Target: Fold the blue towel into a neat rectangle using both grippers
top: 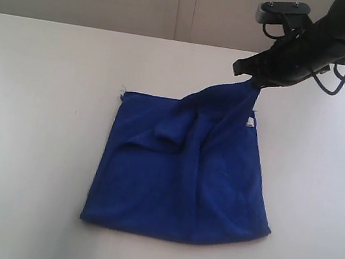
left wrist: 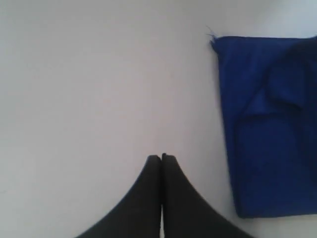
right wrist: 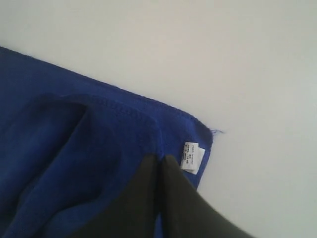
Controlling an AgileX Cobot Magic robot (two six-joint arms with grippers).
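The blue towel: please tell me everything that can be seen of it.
The blue towel is deep blue, soft-looking cloth, lying roughly square on the white table. A loose fold bunches near its middle. The right gripper pinches cloth near its far right corner and holds it up in a stretched peak. A small white label sits at that corner.

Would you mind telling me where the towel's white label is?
In the exterior view, the white label sits at the far right corner of the blue towel, just below where the right gripper pinches the cloth up.
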